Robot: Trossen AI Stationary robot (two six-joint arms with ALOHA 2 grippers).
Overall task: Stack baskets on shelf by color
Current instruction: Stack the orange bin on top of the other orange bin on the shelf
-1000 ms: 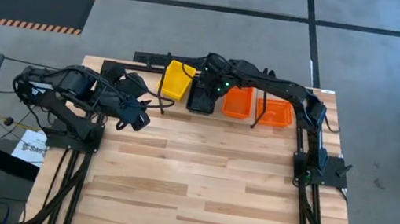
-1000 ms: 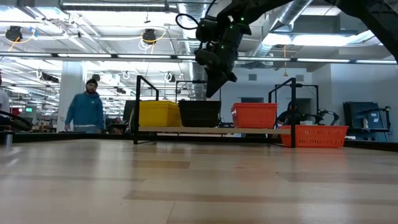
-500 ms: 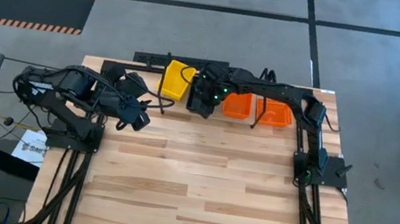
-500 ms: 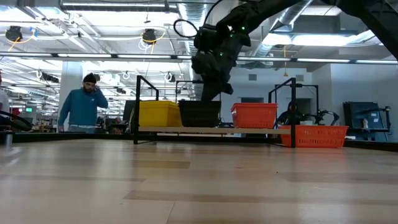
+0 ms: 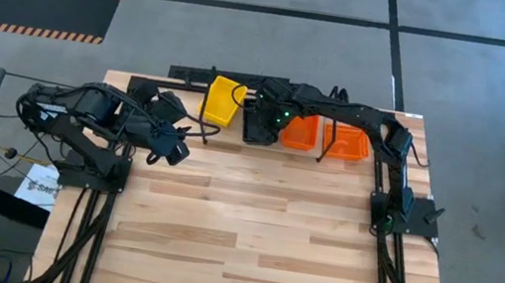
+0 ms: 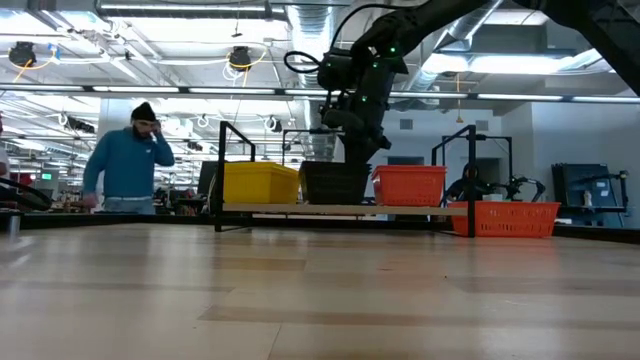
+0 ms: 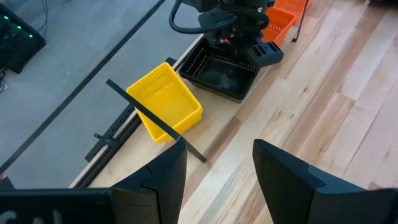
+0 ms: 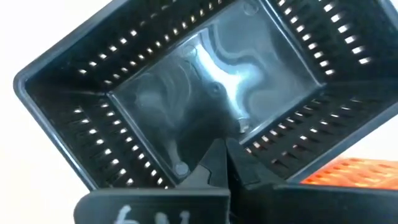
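Observation:
A black basket stands on the shelf between a yellow basket and an orange basket; all rest by their bottoms on the board. More orange baskets sit on the table past the shelf's right hoop. My right gripper reaches down into the black basket, fingers shut. In the low view the basket's wall hides the fingertips. My left gripper hovers open over the table's far left part, short of the yellow basket. My right gripper has its shut fingertips inside the black basket, at the foot of the side wall that faces the orange basket. It comes from above, pointing down. The basket stays flat on the shelf board, close against the orange basket.
The shelf's black wire hoops rise at each end. The wide wooden tabletop stretches toward the near edge. Beyond the table's far edge a person stands in the room.
My right gripper has sunk into the black basket and moved toward the table's right. The black basket has slid along the shelf board away from the yellow basket, up to the orange one. The person in the background has walked and raised a hand.

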